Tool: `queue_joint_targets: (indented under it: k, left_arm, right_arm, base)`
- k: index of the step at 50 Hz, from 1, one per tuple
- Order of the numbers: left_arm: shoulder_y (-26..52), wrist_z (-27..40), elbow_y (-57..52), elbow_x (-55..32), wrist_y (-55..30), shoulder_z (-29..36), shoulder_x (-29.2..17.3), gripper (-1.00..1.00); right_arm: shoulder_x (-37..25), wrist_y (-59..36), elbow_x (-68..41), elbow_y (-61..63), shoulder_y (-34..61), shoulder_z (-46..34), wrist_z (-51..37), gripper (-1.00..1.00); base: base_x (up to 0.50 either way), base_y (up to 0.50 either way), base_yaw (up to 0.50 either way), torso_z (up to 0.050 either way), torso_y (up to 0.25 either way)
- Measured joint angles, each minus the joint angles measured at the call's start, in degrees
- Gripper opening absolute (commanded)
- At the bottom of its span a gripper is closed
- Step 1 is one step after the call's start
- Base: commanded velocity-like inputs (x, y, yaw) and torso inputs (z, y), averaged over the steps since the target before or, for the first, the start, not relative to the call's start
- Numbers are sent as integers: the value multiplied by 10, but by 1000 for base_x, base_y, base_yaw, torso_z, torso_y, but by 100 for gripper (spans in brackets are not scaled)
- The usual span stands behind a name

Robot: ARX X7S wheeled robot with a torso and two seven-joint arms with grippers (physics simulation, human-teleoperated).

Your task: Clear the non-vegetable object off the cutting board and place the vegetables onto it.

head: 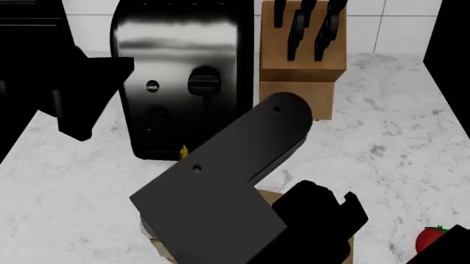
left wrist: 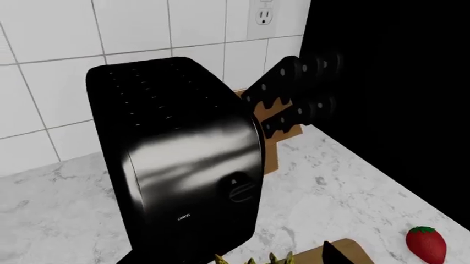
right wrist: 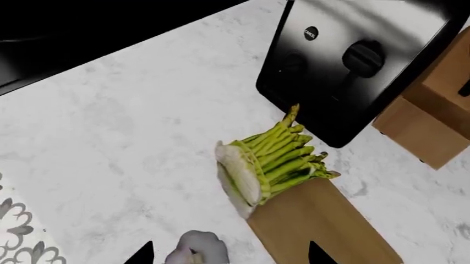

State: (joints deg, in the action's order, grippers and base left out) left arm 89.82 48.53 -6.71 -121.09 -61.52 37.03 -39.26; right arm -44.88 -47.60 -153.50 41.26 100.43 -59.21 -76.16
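The asparagus bundle [right wrist: 276, 162] lies with its whitish cut base toward me and its tips toward the toaster, partly over the end of the wooden cutting board [right wrist: 323, 231]. The garlic bulb [right wrist: 195, 248] sits on the marble beside the board, between the spread fingertips of my right gripper [right wrist: 228, 254], which is open. The red fruit [left wrist: 426, 245] rests on the counter off the board, also visible as the red fruit [head: 430, 240] at the head view's lower right. My left gripper [left wrist: 235, 259] hovers over the asparagus tips [left wrist: 273, 257]; both fingertips show, one on each side of them.
A black toaster [head: 184, 71] stands at the back against the tiled wall, with a wooden knife block [head: 301, 55] beside it. A tall dark surface [left wrist: 397, 82] borders the counter on the right. My arm link [head: 235, 176] covers most of the board in the head view.
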Motion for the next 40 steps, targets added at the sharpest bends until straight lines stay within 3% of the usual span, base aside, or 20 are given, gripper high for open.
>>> queue_joint_targets:
  k: [40]
  left_arm:
    - [4, -22, 8, 23, 7, -2, -6, 100]
  right_arm:
    - [7, 10, 84, -9, -108, -15, 78, 100]
  base:
    - [0, 0, 0, 0, 0]
